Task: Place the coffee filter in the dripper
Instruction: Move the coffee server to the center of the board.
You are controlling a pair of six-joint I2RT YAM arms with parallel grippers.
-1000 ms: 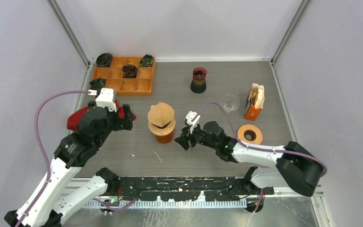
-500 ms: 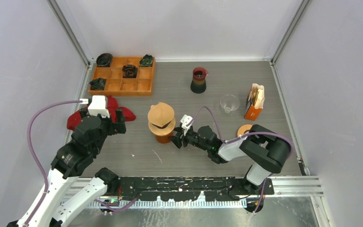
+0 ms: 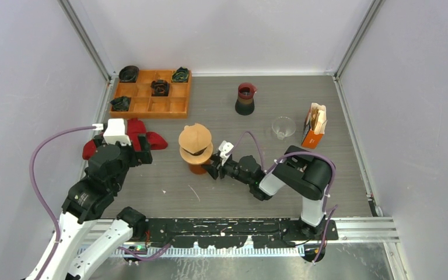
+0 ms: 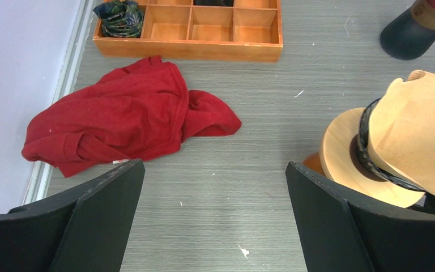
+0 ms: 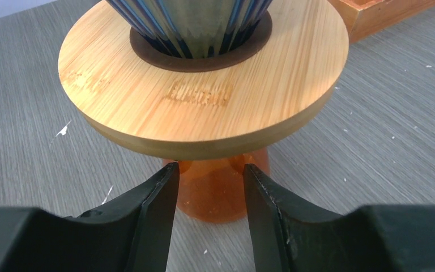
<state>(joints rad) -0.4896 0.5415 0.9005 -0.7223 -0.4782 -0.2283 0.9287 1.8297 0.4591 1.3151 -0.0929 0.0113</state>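
The dripper point(image 3: 198, 155) is a round wooden disc point(image 5: 204, 90) with a ribbed cone, standing on an orange base point(image 5: 218, 190) in the middle of the table. A tan coffee filter point(image 3: 195, 137) sits tilted on top of it, also seen in the left wrist view as the tan filter point(image 4: 422, 127). My right gripper point(image 5: 209, 165) is low under the disc, open, its fingertips right at the near side of the orange base. In the top view the right gripper point(image 3: 212, 169) meets that base. My left gripper point(image 4: 212, 167) hangs open and empty left of the dripper.
A red cloth point(image 4: 119, 122) lies left of the dripper. A wooden tray point(image 3: 151, 93) with dark items stands at the back left. A dark carafe point(image 3: 245, 99), a clear glass funnel point(image 3: 283, 126) and an orange filter box point(image 3: 314, 125) stand at the back right.
My right arm has reached left to the dripper's base while its jaws narrowed. The dripper has shifted slightly left. My left gripper has drawn back to the left.
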